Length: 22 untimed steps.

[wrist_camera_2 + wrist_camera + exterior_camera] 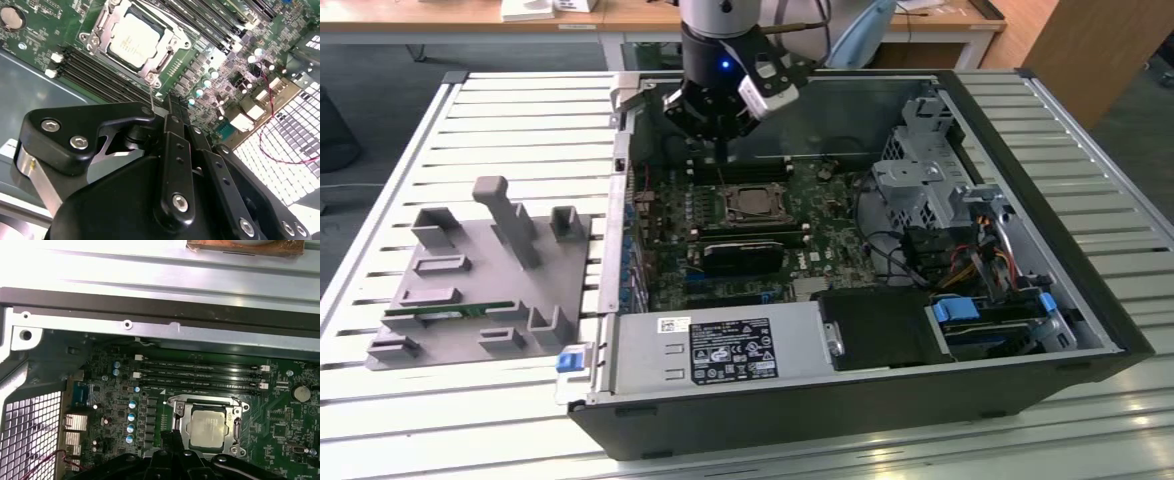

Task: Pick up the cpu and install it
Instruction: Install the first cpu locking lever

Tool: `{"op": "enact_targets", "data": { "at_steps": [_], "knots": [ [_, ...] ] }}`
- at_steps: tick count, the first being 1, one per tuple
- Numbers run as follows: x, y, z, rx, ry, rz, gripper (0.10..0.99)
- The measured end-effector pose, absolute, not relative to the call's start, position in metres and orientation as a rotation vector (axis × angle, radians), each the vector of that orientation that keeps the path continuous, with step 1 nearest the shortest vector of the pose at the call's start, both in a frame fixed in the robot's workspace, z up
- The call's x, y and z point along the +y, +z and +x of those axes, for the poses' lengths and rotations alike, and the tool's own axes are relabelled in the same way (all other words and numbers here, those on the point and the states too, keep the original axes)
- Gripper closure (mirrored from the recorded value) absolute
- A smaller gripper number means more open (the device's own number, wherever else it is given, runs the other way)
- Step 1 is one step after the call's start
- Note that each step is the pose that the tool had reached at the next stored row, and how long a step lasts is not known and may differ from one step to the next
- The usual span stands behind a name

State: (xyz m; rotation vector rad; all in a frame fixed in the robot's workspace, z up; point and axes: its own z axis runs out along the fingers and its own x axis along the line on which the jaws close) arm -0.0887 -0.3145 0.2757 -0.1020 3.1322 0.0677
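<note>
The cpu point(751, 203), a small square chip with a silver-grey top, lies flat inside the metal socket frame on the green motherboard point(667, 270) of the open computer case. It shows in both wrist views as well, cpu point(134, 39) and cpu point(207, 427). My gripper point(720, 155) hangs above the board just beyond the socket, over the black memory slots point(200, 375), a little above the chip and apart from it. Its dark fingers come together to a narrow tip, gripper point(170, 102) and gripper point(172, 436), shut with nothing between them.
A grey holder block point(480, 290) with a green memory stick point(447, 310) lies on the slatted table at the exterior view's left. Inside the case stand the power supply point(720, 350), a heatsink point(740, 255), a metal drive cage point(921, 175) and loose cables point(947, 265).
</note>
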Motion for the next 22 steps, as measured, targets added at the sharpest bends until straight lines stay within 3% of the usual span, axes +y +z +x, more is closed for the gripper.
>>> {"op": "enact_targets", "data": {
  "at_steps": [22],
  "knots": [
    [-0.3167, 0.2711, -0.0977, 3.132, 0.068, -0.102, 0.980]
  ]
}}
